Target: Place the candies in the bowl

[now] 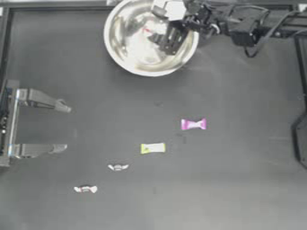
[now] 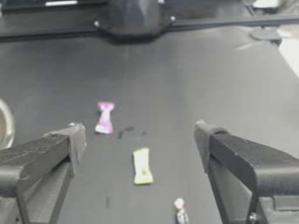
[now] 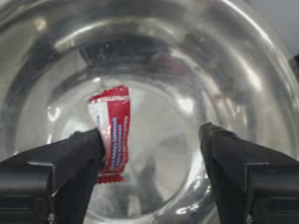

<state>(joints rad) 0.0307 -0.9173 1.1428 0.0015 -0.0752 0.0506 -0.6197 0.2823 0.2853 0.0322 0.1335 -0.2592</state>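
red candy lies inside bowl at table's far edge | right gripper over bowl, jaws wide, candy against one jaw, not pinched | purple candy, yellow-green candy, two whitish candies on table, well apart from bowl | left gripper parked at left, jaws wide

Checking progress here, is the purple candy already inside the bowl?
No, the purple candy lies on the table, apart from the bowl.

A robot lab bench: a bare dark table with framed edges, arms mounted alongside.
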